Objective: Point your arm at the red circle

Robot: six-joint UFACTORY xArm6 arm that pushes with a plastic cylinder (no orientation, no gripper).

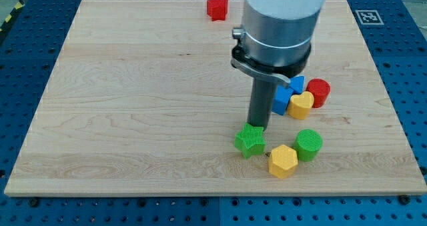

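Observation:
The red circle [319, 92] lies at the view's right, touching a yellow heart [301, 105]. My tip [257, 126] rests on the board just above a green star [250, 141], well to the left and below the red circle. Two blue blocks [283, 99] sit between the rod and the red circle, partly hidden by the arm. A green circle [308, 145] and a yellow hexagon [283, 161] lie below them.
A red star [217, 7] sits near the top edge of the wooden board [133, 93]. The arm's grey body [279, 26] hides part of the board's upper middle. A blue perforated table surrounds the board.

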